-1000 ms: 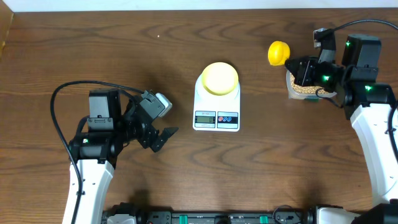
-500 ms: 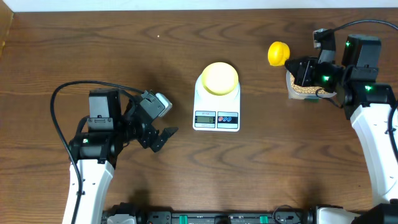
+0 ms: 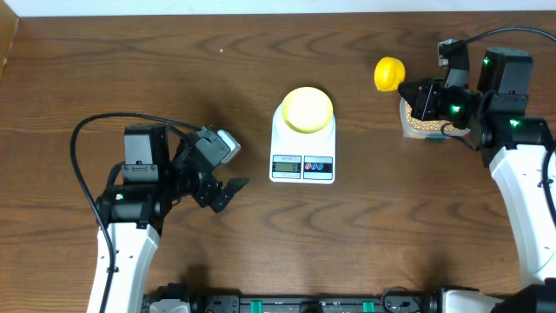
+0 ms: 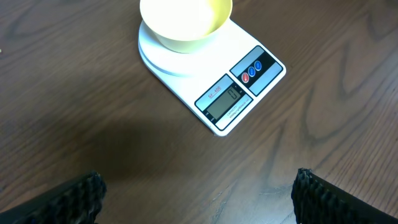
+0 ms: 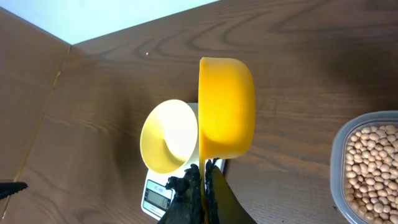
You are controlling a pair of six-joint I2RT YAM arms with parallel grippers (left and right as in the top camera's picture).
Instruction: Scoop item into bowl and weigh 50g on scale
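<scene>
While left gripper point(image 3: 228, 194) is hanging wide open, empty, left of scale point(image 3: 302, 161), I'm watching right gripper point(image 5: 202, 186) clamping scoop point(image 5: 227, 106) handle, arm reaching out past tub point(image 3: 426, 122).

The table point(image 3: 130, 78) shows dark, satin wood grain. The scale point(image 3: 282, 139) is smooth white plastic; bowl point(image 3: 306, 109) and scoop point(image 5: 227, 106) smooth yellow plastic; tub point(image 5: 337, 155) clear plastic.
</scene>
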